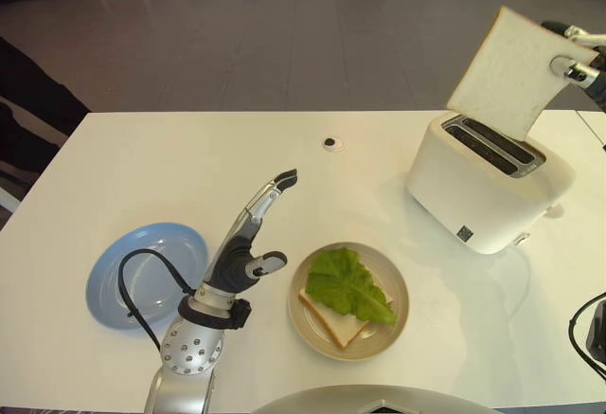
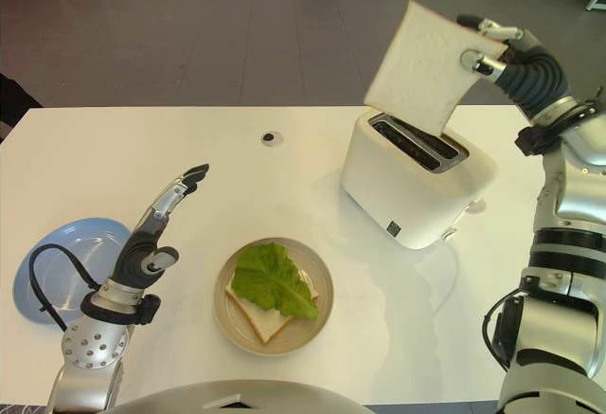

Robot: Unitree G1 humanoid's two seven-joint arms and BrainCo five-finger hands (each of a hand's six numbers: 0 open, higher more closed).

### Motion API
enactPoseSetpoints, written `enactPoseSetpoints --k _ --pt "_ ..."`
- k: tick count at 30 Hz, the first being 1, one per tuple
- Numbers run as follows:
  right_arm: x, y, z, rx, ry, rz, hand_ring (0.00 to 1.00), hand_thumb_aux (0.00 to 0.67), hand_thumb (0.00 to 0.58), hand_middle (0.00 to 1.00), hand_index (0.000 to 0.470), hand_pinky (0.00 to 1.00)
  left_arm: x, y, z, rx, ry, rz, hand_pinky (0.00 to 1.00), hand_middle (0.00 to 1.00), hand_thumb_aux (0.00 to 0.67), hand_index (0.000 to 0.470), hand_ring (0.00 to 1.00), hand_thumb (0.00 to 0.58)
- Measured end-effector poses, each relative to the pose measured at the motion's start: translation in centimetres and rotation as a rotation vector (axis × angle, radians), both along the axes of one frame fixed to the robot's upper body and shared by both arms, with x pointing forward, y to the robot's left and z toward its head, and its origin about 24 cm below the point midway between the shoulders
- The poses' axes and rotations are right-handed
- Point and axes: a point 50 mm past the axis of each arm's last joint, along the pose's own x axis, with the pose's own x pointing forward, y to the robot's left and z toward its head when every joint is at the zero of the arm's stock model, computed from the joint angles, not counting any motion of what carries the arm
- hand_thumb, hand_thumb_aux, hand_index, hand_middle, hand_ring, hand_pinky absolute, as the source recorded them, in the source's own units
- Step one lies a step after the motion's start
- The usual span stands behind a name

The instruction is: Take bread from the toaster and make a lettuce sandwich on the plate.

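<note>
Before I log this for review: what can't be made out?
- White bread slice on the beige round plate: mostly under the green lettuce leaf, both views.
- White toaster's slots, both views: dark inside, contents unclear.
- Right hand, left eye view: cut by right edge.
- Small dark tabletop disc: too small, both views.

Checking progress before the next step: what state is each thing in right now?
Bread slice: held in right hand, tilted above toaster.
Toaster: upright on the table.
Left hand: open, holding nothing.
Plate: carries bottom slice.
Lettuce: lying on bottom slice.
</note>
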Motion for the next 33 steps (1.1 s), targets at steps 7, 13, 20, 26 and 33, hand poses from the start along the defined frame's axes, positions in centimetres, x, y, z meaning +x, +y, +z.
enactPoseSetpoints --k 7,13,20,26,33 --pt "-3.3 5.7 -5.8 0.038 0.414 0.34 0.0 0.67 0.58 0.0 0.47 0.0 -0.6 -0.2 0.9 0.131 -0.091 -0.018 0.0 0.0 0.0 0.0 0.0 0.0" --pt "-5.9 10.1 -12.6 0.03 0.663 0.379 0.0 0.67 0.58 0.0 0.47 0.0 -1.4 -0.4 2.2 0.249 -0.187 -0.028 0.0 0.0 0.0 0.0 0.0 0.0" --pt "-8.4 11.8 -16.6 -0.11 0.721 0.353 0.0 0.67 0.58 0.0 0.47 0.0 -1.8 -1.1 1.7 0.347 -0.203 -0.054 0.0 0.0 0.0 0.0 0.0 0.0" --pt "-8.5 13.0 -17.5 -0.242 0.616 0.356 0.0 0.67 0.58 0.0 0.47 0.0 -2.4 -1.4 0.8 0.47 -0.194 -0.096 0.0 0.0 0.0 0.0 0.0 0.0" --pt "-9.1 14.3 -18.1 -0.29 0.561 0.379 0.0 0.67 0.58 0.0 0.47 0.0 -3.5 -2.5 -2.7 0.666 -0.11 -0.22 0.0 0.0 0.0 0.0 0.0 0.0"
